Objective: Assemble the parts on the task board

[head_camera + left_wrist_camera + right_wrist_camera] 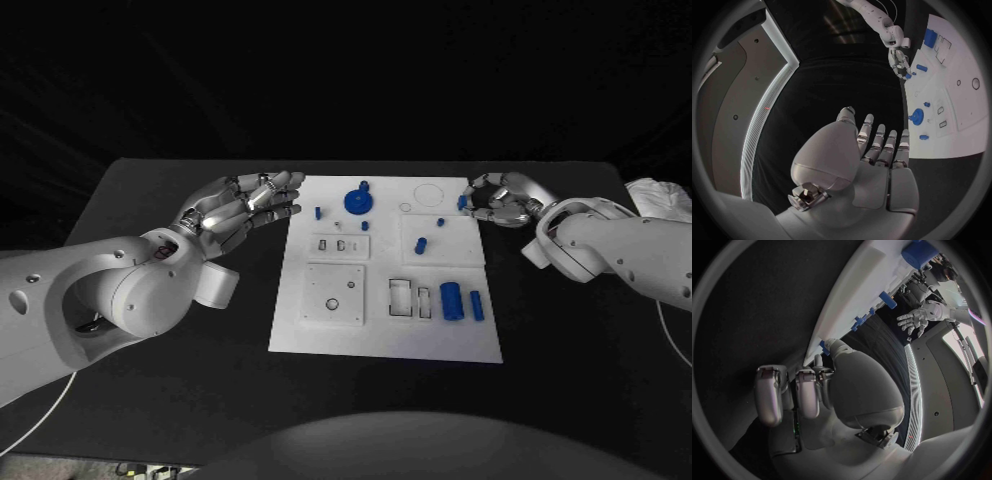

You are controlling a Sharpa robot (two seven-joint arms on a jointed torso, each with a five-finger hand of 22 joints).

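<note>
Two blue cylinders [462, 301] lie near the task board [387, 340] front edge.

A black table [173, 380] carries the things. Its top is dark and matte, and its far edge runs across the scene behind everything else. Directly on it, about the middle, lies a white task board [346, 340], flat, with its long sides running from near to far. The board's near edge sits well back from the table's near edge. Bare black tabletop shows to the left and right of the board and in front of it.
</note>
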